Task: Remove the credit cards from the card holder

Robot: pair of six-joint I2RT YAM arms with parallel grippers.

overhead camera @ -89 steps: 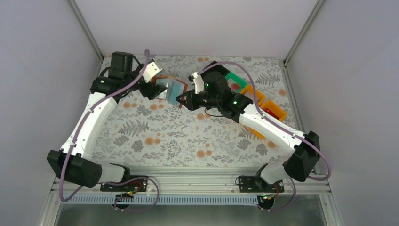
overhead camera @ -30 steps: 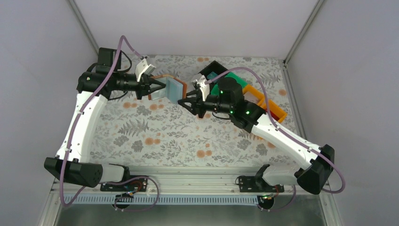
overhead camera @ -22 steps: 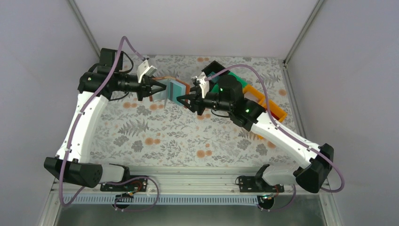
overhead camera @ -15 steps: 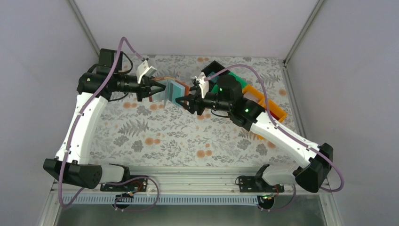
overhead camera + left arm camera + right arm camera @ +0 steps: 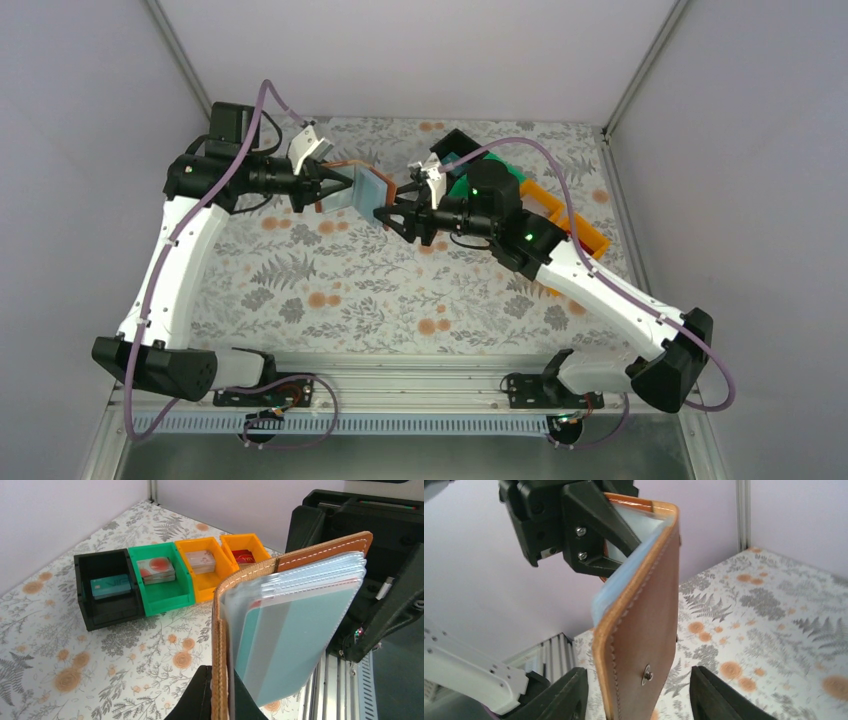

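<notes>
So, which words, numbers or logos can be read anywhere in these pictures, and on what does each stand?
None can be read.
Any print on the red plastic card in the end orange plastic bin is too small to read.
The brown leather card holder shows only stitching and a metal snap.

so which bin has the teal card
The black bin at the row's end, beside the green bin, holds the teal card; the others' cards are pale or red.
</notes>
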